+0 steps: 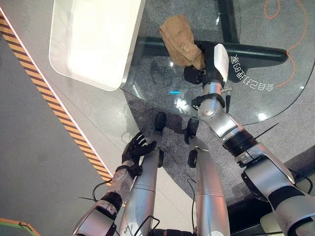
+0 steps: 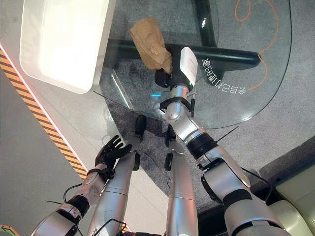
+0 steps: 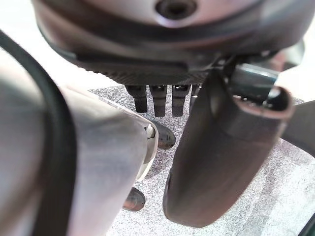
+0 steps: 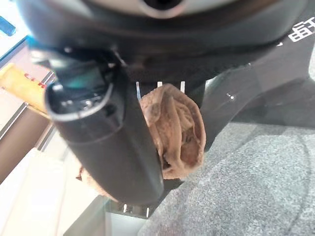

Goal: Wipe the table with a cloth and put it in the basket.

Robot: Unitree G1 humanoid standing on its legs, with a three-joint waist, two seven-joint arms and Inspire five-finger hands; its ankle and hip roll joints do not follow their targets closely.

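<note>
Grey speckled floor shows through the glass table, where the right hand clamps a crumpled brown cloth near the table's left edge, seemingly for wiping. Left hand hangs low with fingers spread, idle

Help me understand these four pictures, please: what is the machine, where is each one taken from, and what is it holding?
This is a humanoid robot with two silver arms and dark hands. Two pictures look down from cameras in its head; the other two sit on its wrists, looking along each hand. Its right hand reaches over a glass table with its fingers closed on a brown cloth, seen bunched in the right wrist view. Its left hand hangs low beside the table, fingers relaxed, holding nothing. A white tray-like surface lies on the robot's left of the table.
</note>
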